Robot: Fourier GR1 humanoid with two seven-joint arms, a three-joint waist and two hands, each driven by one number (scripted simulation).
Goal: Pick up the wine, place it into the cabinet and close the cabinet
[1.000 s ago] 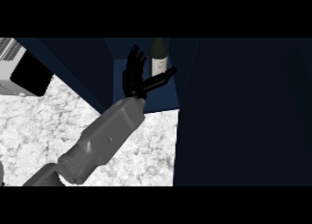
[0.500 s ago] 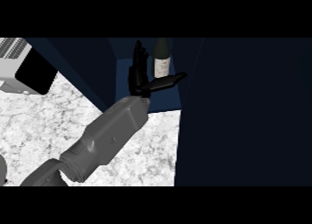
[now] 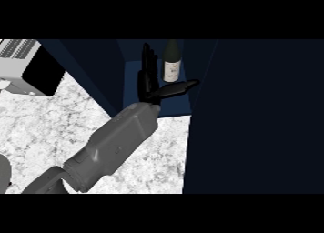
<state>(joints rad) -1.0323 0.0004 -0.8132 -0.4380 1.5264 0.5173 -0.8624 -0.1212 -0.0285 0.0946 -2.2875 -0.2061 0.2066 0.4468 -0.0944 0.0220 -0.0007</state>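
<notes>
On my feed, a white and grey appliance with a black front sits at the upper left of the frame, on the marbled desk. A grey forearm climbs from the lower left edge toward the upper middle of the frame, crossing the desk.

At its end, the left robot hand is inside the opening of the dark blue cabinet. Its fingers are straight and point toward the top of the frame, and its thumb is spread out to the right. It is open and has hold of nothing.

The wine bottle stands upright inside the cabinet, just right of the fingers and just above the thumb. I cannot tell whether the robot hand touches it. The bottle is dark with a pale label.

A broad dark panel fills the right side of the frame from top to bottom.
</notes>
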